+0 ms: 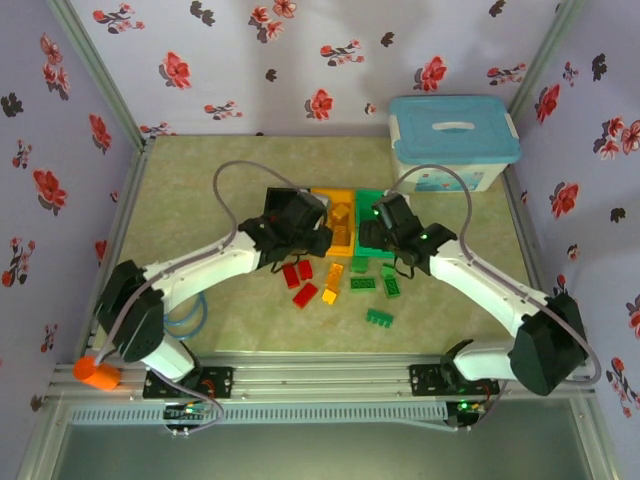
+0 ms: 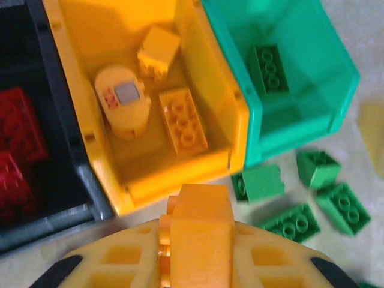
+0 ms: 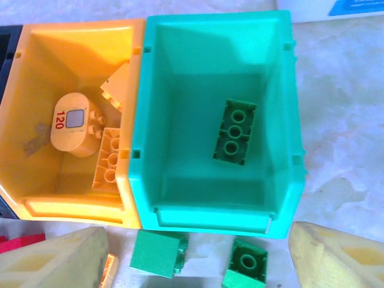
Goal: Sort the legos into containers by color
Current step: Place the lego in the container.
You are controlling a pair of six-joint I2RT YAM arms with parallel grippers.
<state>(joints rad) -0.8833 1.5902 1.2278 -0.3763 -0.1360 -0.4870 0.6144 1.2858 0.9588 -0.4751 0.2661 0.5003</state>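
My left gripper (image 2: 198,240) is shut on an orange-yellow brick (image 2: 201,210), just in front of the orange bin (image 2: 174,183). That bin holds two orange bricks (image 2: 183,120) and a rounded orange piece (image 2: 123,102). To its left, the black bin (image 2: 60,198) holds red bricks (image 2: 21,129). My right gripper (image 3: 198,264) stands open over two green bricks (image 3: 157,254) on the table, before the green bin (image 3: 210,219), which holds one green brick (image 3: 235,132). In the top view, red (image 1: 297,272), orange (image 1: 334,275) and green bricks (image 1: 379,318) lie loose in front of the bins.
A white tub with a light-blue lid (image 1: 452,140) stands at the back right. An orange cylinder (image 1: 97,373) sits by the left arm's base, near a loop of blue cable (image 1: 190,315). Flowered walls close in the table on three sides.
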